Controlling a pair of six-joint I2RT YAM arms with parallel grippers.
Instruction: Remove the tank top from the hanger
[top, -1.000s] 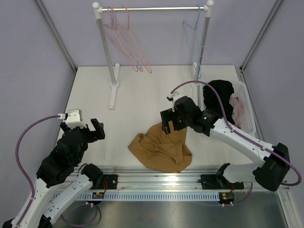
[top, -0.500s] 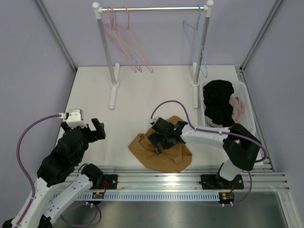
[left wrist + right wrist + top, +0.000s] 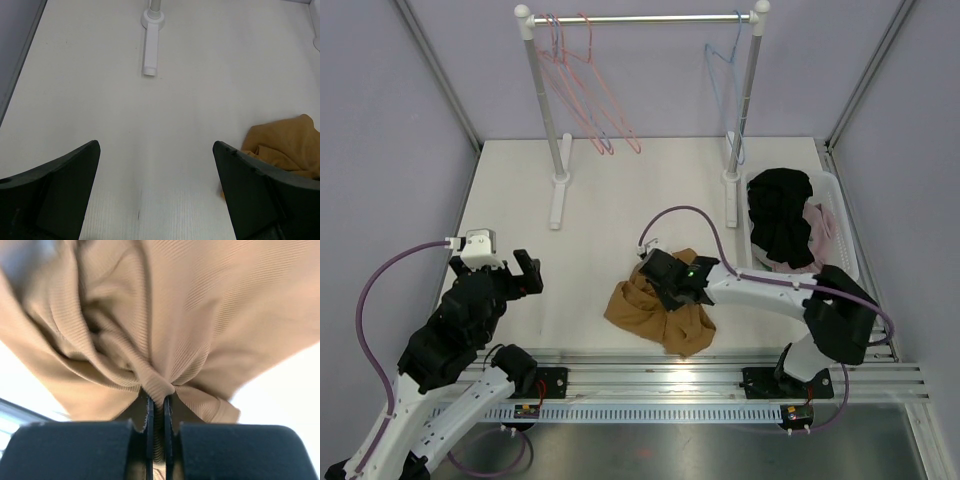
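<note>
One white table (image 3: 600, 200) fills most of the top view. Clothes rack (image 3: 640, 18) stands at its far edge, upper centre. Pink hangers (image 3: 588, 90) hang at the rack's left end, blue hanger (image 3: 724, 55) at its right. White basket (image 3: 838, 200) at right holds dark and pink garments. Tan tank top (image 3: 632, 305) lies bunched on the table, lower centre, off any hanger. Right tool (image 3: 156, 401) pinched together on a fold of it. Left tool (image 3: 155, 150) spread wide, lower left, well apart from the cloth
</note>
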